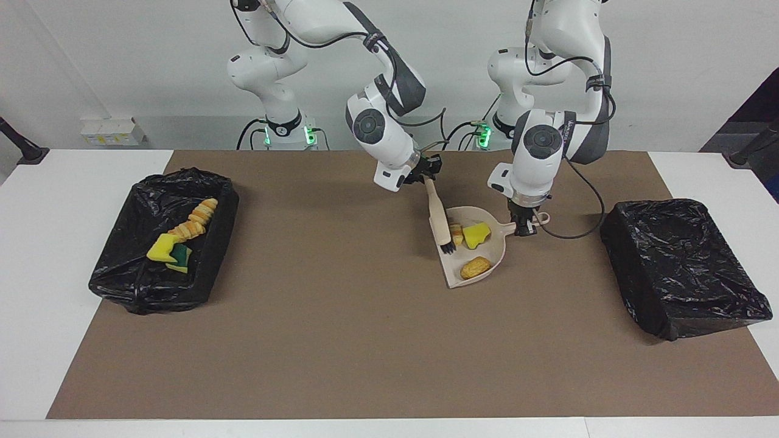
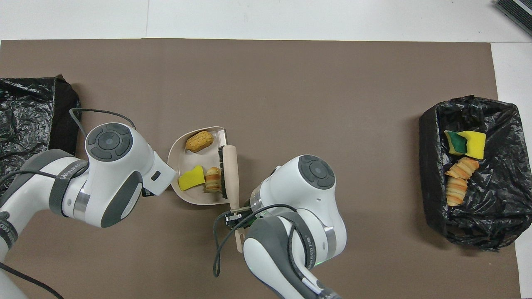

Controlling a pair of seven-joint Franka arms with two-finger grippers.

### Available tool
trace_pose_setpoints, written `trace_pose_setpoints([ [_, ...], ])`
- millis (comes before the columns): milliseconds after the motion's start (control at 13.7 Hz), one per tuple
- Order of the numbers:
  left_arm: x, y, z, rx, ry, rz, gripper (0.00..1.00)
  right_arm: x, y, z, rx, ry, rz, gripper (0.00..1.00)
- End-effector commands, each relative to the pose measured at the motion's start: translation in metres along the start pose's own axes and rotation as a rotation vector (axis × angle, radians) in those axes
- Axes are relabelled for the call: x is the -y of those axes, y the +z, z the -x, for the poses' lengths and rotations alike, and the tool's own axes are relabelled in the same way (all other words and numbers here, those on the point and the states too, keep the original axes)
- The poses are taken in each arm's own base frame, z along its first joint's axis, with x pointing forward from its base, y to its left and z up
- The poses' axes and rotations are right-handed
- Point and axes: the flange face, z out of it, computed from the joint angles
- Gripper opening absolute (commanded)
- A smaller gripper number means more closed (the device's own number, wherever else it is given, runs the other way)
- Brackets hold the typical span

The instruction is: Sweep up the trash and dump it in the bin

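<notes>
My right gripper (image 1: 426, 177) is clamping the brush (image 1: 439, 220) — herding trash (image 1: 475, 235) into the dustpan (image 1: 487, 267) my left gripper (image 1: 526, 227) is gripping by the handle, mid-table, tipped to catch it.

facing view: a high camera looked across the table (image 1: 36, 274) toward the two arm bases, taking in the whole brown mat (image 1: 341, 340); overhead view: a closer camera looked steeply down; both shared the dustpan (image 1: 487, 258) and two lined bins (image 2: 469, 172)
</notes>
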Motion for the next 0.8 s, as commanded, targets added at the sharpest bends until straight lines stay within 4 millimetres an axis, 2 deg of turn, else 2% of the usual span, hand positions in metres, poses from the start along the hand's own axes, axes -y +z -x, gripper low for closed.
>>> trace_pose_setpoints([
  [0, -0.004, 0.005, 0.001, 0.004, -0.004, -0.017, 0.00, -0.018, -0.038, 0.004, 0.000, 0.006, 0.039, 0.00],
  [293, -0.004, 0.003, 0.001, -0.006, 0.028, -0.024, 0.00, -0.019, -0.036, 0.024, 0.038, 0.157, 0.190, 0.00],
  [439, -0.002, -0.006, 0.011, -0.023, 0.064, -0.032, 0.00, -0.017, -0.032, 0.036, 0.065, 0.181, 0.275, 0.00],
  [585, 0.003, -0.018, 0.038, -0.079, 0.066, -0.030, 0.00, -0.001, -0.016, 0.067, 0.103, 0.167, 0.322, 0.00],
  [731, 0.008, -0.025, 0.056, -0.113, 0.061, -0.034, 0.00, 0.003, -0.001, 0.100, 0.117, 0.139, 0.354, 0.00],
])
